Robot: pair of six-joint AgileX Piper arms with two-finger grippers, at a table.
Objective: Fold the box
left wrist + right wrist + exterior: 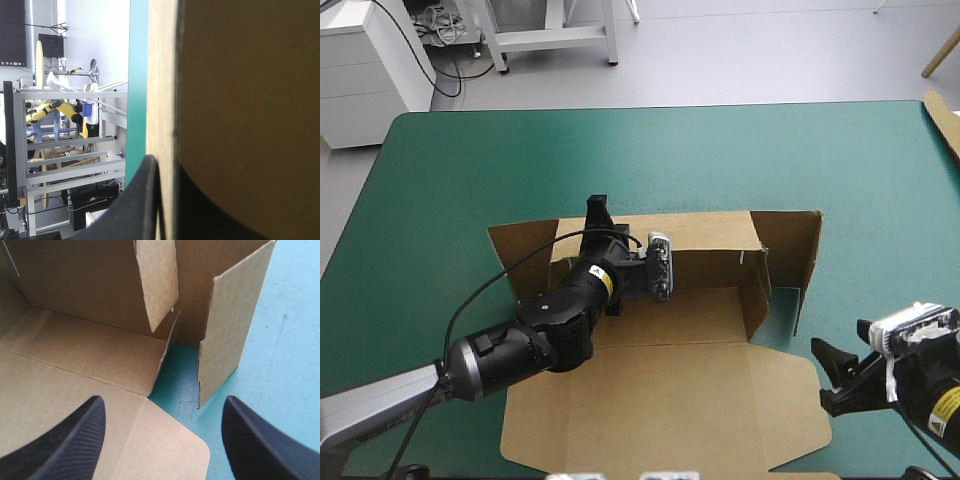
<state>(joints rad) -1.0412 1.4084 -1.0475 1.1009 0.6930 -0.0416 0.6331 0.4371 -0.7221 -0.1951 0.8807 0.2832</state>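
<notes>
table [470, 170]: teal-green cover, bare toward 12 and 9. Past its far edge there's pale floor, with a white cabinet [365, 70] at 11. A tan board edge [945, 120] pokes over the table's corner at 2.

box [670, 400]: brown, sits mid-table and runs to the near edge at 6. The back wall is up along its 12 side. On its 3 side two flaps stand upright, with a strip of cover showing between them. The flap at 9 splays outward; tilt is hard to judge. The floor panel and the big panel toward 6 lie flat, with rounded corners.

left gripper [597, 222]: on the back wall's top edge, about 11 on the box. The wrist view shows its black fingers [142, 205] pinching the board, one on each side.

right gripper [840, 372]: at the box's 4 corner. Its fingers [75, 440] are spread wide, one over the flat panel and one over the cover, pointing at the upright flaps.

yellow stickers [605, 283] on both arms, writing too small to read.
</notes>
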